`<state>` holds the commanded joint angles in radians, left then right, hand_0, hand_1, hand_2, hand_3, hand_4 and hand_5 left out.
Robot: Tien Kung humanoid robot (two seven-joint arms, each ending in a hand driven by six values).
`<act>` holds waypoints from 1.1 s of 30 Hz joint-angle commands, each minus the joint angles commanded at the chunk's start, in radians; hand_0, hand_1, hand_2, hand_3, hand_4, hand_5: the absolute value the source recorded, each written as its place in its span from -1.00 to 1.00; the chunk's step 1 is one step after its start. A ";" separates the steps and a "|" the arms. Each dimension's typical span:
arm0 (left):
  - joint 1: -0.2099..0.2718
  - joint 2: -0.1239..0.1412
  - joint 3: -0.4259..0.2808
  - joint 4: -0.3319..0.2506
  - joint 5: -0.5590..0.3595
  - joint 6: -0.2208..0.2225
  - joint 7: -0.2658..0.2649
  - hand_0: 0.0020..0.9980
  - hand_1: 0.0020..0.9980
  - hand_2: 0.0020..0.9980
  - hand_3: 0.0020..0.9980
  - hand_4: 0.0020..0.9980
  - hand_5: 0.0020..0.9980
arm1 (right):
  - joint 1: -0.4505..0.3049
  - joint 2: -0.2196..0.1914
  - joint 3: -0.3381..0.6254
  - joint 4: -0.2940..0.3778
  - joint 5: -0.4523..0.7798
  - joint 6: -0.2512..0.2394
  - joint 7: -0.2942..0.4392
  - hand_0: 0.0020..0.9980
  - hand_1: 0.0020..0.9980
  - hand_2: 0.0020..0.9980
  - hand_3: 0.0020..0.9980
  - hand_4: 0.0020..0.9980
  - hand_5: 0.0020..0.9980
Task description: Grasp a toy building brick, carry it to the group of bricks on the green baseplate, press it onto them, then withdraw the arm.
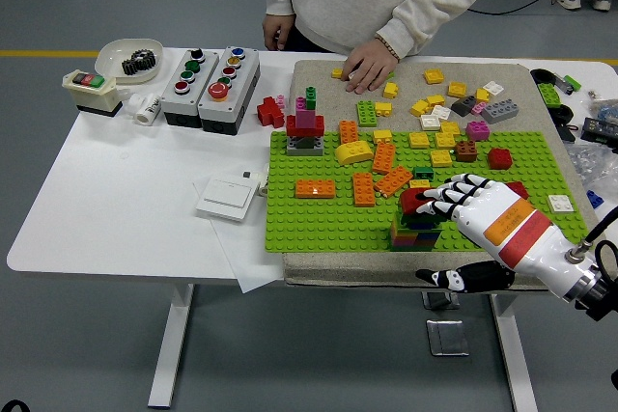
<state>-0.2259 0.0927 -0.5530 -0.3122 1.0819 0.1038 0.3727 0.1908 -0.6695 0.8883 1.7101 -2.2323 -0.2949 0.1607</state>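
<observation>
A short stack of coloured bricks (413,233) stands near the front edge of the green baseplate (319,224), with a red brick (412,201) on top. My right hand (446,198) comes in from the lower right. Its black-and-white fingers (454,190) lie stretched over the red brick's right side and touch it. The thumb (454,278) hangs apart, below the mat's front edge, so nothing is clasped. My left arm is out of the picture.
A person at the far side rests a hand (367,69) on the beige mat among loose bricks (454,103). Orange bricks (316,188) and a red-magenta build (305,130) sit on the baseplate. Button boxes (208,74), a white switch plate (227,197) and a bowl (128,57) lie left.
</observation>
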 joint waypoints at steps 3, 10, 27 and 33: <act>-0.001 0.000 0.000 0.000 0.000 0.000 0.000 0.34 0.44 0.47 0.18 0.34 0.32 | 0.000 -0.001 -0.008 -0.002 -0.002 0.006 -0.001 0.57 0.45 0.53 0.38 0.75 0.41; -0.003 0.000 0.002 0.000 -0.002 0.001 -0.001 0.34 0.44 0.47 0.17 0.34 0.32 | 0.001 0.001 -0.022 -0.006 -0.005 0.015 -0.003 0.57 0.44 0.53 0.37 0.73 0.40; -0.008 0.000 0.009 0.000 -0.015 0.004 -0.003 0.34 0.44 0.47 0.17 0.34 0.32 | 0.016 0.005 -0.039 -0.012 -0.004 0.010 -0.003 0.57 0.45 0.53 0.36 0.73 0.39; -0.008 0.000 0.008 0.000 -0.013 0.003 -0.003 0.34 0.44 0.47 0.17 0.34 0.32 | 0.018 0.006 -0.035 -0.008 -0.001 0.002 -0.004 0.58 0.45 0.53 0.36 0.72 0.39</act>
<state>-0.2343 0.0930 -0.5449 -0.3121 1.0691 0.1065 0.3699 0.2089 -0.6631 0.8532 1.7018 -2.2329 -0.2928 0.1565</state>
